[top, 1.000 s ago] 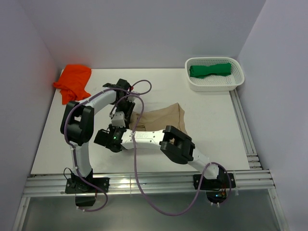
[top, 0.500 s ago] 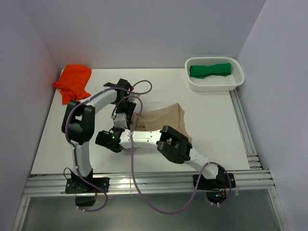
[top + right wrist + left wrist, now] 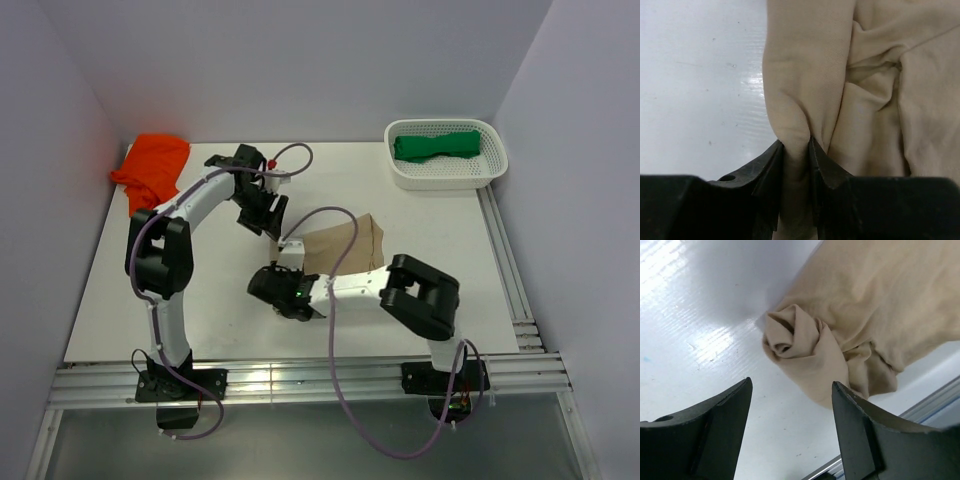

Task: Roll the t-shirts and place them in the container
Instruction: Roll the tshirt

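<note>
The tan t-shirt [image 3: 350, 245] lies partly rolled in the middle of the table, its rolled end [image 3: 800, 340] showing in the left wrist view. My left gripper [image 3: 266, 214] [image 3: 791, 385] hangs open just left of and behind that end, with nothing between its fingers. Coming in from the right front, my right gripper [image 3: 293, 264] [image 3: 796, 142] is shut on a fold of the tan t-shirt [image 3: 805, 75] at its near left edge. An orange t-shirt [image 3: 152, 168] lies crumpled at the back left corner. A green t-shirt [image 3: 436, 146] rests in the basket.
A white mesh basket [image 3: 400, 178] stands at the back right corner. Metal rails [image 3: 300, 378] run along the table's near edge and right side. Purple cables loop over both arms above the tan t-shirt. White walls close in the table at the back and sides.
My left gripper opened, let go of the tan t-shirt and rose a little. My right gripper swung right and closed on the shirt's fold.
</note>
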`<action>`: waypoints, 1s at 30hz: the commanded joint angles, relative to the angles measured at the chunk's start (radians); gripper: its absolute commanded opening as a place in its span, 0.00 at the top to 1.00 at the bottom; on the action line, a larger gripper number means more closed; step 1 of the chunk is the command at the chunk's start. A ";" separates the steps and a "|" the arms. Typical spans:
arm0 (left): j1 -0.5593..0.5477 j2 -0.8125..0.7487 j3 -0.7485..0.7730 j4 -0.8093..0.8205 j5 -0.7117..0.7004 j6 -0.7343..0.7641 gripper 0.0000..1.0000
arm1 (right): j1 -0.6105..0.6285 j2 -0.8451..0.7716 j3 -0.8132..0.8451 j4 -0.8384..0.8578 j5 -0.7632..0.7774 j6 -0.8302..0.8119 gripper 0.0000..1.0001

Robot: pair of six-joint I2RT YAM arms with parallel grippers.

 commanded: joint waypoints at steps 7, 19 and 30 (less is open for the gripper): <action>0.071 -0.133 -0.040 -0.038 0.178 0.109 0.29 | -0.101 -0.148 -0.406 0.870 -0.419 0.051 0.68; 0.090 -0.179 -0.304 0.121 0.067 0.160 0.29 | -0.187 0.007 -0.492 1.287 -0.663 0.158 0.68; 0.088 -0.142 -0.297 0.197 0.011 0.117 0.28 | -0.183 -0.050 -0.456 0.992 -0.564 0.126 0.68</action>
